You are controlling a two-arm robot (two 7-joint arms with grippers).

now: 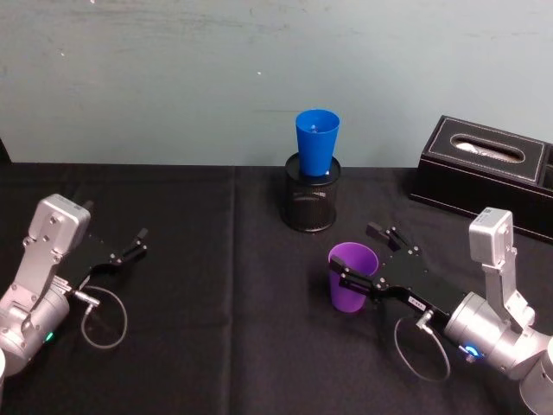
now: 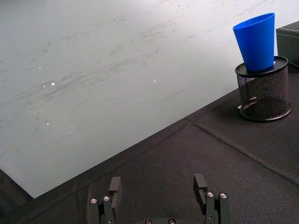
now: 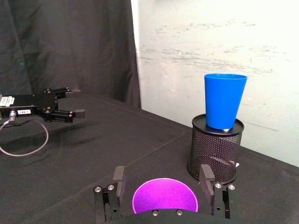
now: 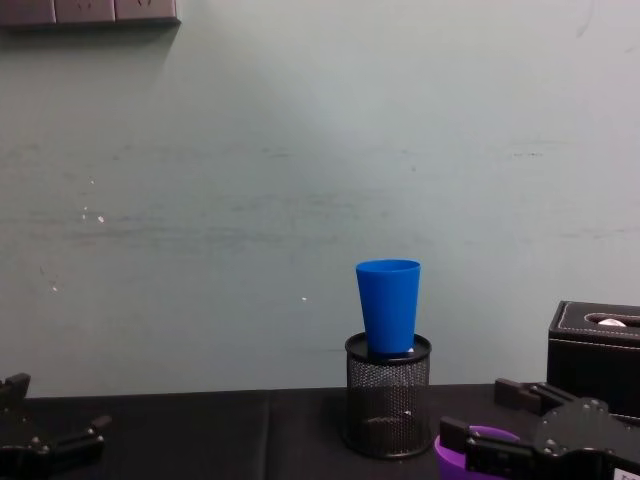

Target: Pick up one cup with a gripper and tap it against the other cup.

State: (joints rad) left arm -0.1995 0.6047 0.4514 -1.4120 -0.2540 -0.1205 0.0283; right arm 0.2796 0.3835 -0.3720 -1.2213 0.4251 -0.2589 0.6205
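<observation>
Right gripper [image 1: 361, 257], black jawed on a silver arm, sits low at the near right of the black-cloth bench [image 1: 216, 346], jaws spread to either side of the short purple plastic tapered cup [image 1: 352, 277]. The cup stands upright on the cloth, rim between the fingers [image 3: 118, 179]; whether the fingers actually touch the cup wall, cannot tell, so the gripper reads as released around it, not clenched. Left gripper [image 1: 138, 241] rests parked at the near left of the bench, fingers spread apart, holding nothing, well apart from both cups. Farther back, centre, a black wire-mesh pen holder [image 1: 311, 201] stands on the cloth, with the tall bright blue plastic tapered cup [image 1: 316, 143] sitting upright on its flat, closed top, the whole cup above it. Back right, a black leather-look tissue box [image 1: 486, 169] lies against the pale green wall [image 1: 259, 69].
</observation>
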